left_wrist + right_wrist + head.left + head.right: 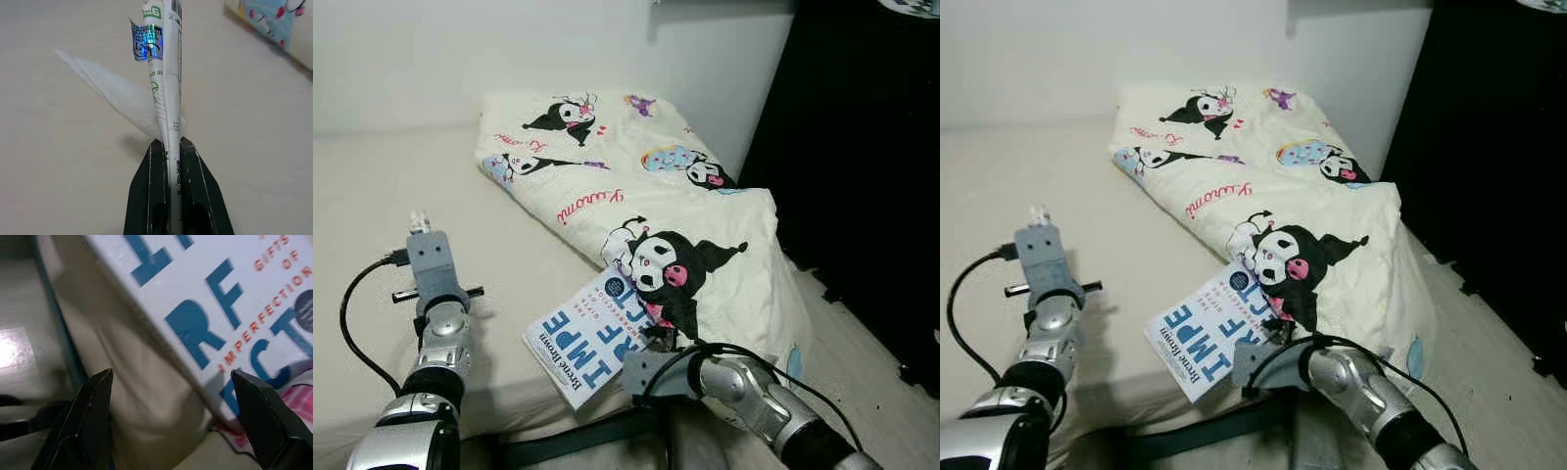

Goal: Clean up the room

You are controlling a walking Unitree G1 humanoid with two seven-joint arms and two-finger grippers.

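My left gripper [171, 144] is raised over the cream bed sheet [372, 186], shut on a thin white wrapper [165, 58] with green print and a shiny sticker. A crumpled white tissue [117, 95] is pinched in with it. A white book [592, 338] with big blue letters lies at the bed's front edge, partly under a cartoon-print blanket [636, 186]. My right gripper [171, 374] is at the book's right edge, open, its fingers [90, 411] spread wide on either side of the edge without touching it.
A tall black cabinet [862, 147] stands to the right of the bed. Pale floor [867, 362] runs between the two. A white wall [509, 49] backs the bed. The dark bed frame [568, 441] shows below the mattress edge.
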